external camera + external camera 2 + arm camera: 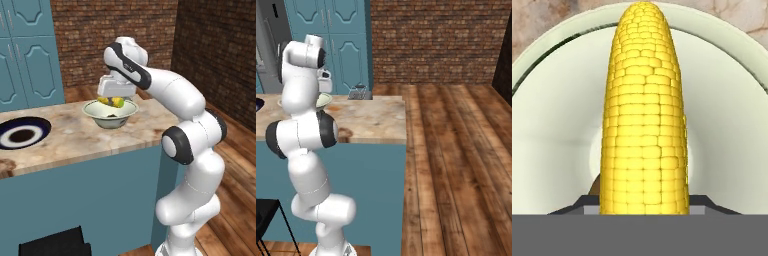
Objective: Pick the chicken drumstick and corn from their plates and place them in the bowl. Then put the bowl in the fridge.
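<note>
My gripper hangs straight over the pale cream-green bowl on the marble counter, shut on the corn. In the hand view the yellow cob runs lengthwise between the two finger tips, with the bowl's inside spread beneath it. A sliver of the dark brown chicken drumstick peeks out at the bowl's bottom, left of the cob. The navy-rimmed plate lies on the counter to the left. The grey fridge stands behind the counter at the far left.
The counter ends well right of the bowl, with wooden floor beyond. Teal cabinets and a brick wall stand behind. A small grey object sits at the counter's far edge. A black stool stands below.
</note>
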### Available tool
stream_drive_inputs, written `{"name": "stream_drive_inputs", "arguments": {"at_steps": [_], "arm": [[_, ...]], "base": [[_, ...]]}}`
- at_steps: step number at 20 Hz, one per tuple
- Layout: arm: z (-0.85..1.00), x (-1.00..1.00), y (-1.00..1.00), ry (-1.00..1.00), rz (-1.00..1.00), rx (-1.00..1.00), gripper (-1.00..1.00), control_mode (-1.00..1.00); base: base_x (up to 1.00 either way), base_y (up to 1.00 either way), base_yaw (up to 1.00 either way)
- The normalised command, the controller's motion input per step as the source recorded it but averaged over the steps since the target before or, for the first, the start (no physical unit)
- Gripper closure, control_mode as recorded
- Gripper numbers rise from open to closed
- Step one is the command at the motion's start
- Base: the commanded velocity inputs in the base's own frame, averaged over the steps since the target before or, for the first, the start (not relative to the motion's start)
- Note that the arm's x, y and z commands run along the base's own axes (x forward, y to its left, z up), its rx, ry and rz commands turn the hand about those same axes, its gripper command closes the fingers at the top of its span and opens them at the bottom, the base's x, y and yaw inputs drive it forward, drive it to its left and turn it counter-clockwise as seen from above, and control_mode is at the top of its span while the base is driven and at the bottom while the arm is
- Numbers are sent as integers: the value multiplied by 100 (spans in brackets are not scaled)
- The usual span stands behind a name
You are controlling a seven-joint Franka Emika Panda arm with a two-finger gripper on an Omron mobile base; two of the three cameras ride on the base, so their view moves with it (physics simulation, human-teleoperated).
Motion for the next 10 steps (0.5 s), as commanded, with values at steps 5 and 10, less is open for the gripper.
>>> {"name": "stream_drive_inputs", "arguments": {"at_steps": [5,10], "arm": [[-3,-21,7,-1,0,-1,100,-100],[-2,-22,-4,-1,0,0,100,-100]], "base": [[0,0,0],[0,0,0]]}}
